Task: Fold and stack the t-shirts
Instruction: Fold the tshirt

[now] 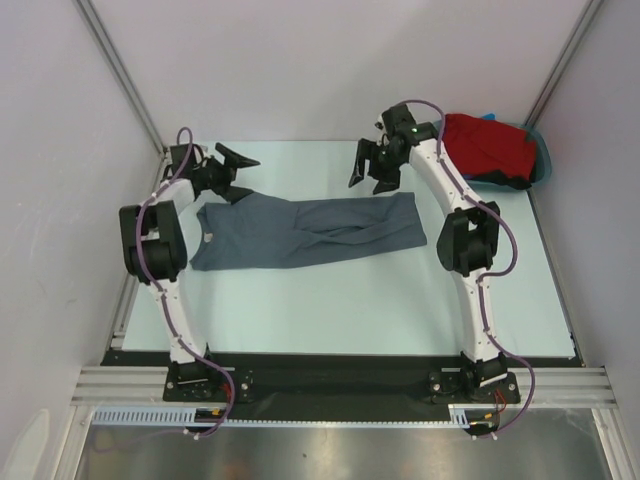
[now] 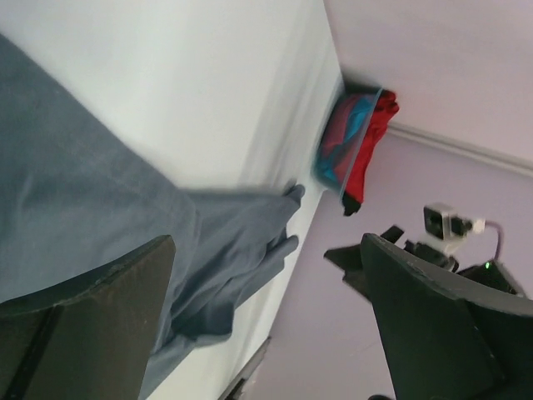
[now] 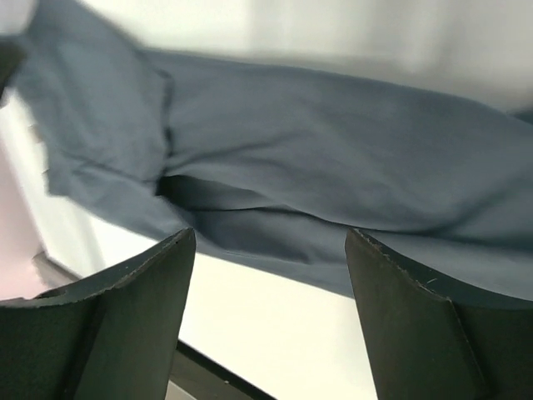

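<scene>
Grey shirt: centre frame, looks limp and light; I would pinch its corners
My left gripper: spread, empty
My right gripper: spread, empty

1. In the left wrist view, the slate-grey t-shirt runs off the left and bottom edges, and its far end is blurred.
2. The fingers of the left gripper are cut off by the bottom edge.
3. In the right wrist view, the fingers of the right gripper are cut off in the same way. The grey shirt also passes the right edge, and the inside of its fold is in shadow.
4. From above, the red t-shirt hides most of the teal tub. The blue cloth shows only as a sliver, too small to identify.
</scene>
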`<state>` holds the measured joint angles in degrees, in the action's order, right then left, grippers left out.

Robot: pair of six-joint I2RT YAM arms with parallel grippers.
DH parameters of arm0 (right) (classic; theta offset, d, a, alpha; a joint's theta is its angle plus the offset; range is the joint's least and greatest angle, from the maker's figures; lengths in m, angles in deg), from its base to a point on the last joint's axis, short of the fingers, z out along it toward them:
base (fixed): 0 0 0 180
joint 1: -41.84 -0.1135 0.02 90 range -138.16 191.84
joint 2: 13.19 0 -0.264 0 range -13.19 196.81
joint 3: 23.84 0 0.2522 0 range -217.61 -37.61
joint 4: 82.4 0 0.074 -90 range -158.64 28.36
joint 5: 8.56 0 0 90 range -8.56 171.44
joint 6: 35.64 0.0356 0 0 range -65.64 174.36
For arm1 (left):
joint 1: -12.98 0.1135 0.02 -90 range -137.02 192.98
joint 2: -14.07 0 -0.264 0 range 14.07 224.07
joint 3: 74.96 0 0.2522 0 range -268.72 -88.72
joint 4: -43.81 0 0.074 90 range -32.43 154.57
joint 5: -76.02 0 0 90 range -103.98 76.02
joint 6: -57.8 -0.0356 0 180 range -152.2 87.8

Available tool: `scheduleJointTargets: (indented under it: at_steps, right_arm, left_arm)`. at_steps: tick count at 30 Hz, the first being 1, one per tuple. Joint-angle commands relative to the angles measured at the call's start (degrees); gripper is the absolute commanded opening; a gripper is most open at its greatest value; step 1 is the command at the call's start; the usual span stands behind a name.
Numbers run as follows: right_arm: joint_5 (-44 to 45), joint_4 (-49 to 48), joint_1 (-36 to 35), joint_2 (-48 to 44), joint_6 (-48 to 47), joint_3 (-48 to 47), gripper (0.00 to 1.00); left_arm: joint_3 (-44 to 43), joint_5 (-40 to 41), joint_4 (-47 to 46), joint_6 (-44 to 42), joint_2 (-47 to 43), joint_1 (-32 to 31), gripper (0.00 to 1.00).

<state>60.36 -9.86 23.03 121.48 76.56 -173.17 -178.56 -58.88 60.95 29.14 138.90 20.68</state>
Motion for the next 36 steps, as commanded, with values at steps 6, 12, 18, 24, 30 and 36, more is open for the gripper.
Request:
scheduleJointTargets:
  at_steps: [6,12,18,24,30,36]
  right_arm:
    - [9.65,5.37,6.33,-2.06,-2.24,4.27,0.78]
    - [12.03,8.02,6.15,-1.52,-6.02,6.10,0.78]
    - [11.85,7.13,6.33,1.64,-8.22,4.88,0.78]
    - [12.03,4.94,6.24,4.54,-8.13,4.61,0.79]
    - [11.94,3.09,5.71,7.97,-8.05,3.74,0.79]
    - [16.15,5.46,4.92,10.44,-6.99,3.99,0.79]
  left_arm:
    - [10.18,2.71,18.94,-17.39,-17.06,-0.32,1.00]
    - [20.83,4.38,20.35,-19.68,-21.39,-1.02,1.00]
    - [23.22,7.11,20.00,-18.28,-19.02,-1.38,1.00]
    - [18.14,9.22,17.02,-17.40,-14.28,-1.47,1.00]
    - [13.30,10.54,14.64,-16.25,-9.45,-1.55,1.00]
    - [9.17,10.10,17.62,-14.94,-4.34,-1.64,1.00]
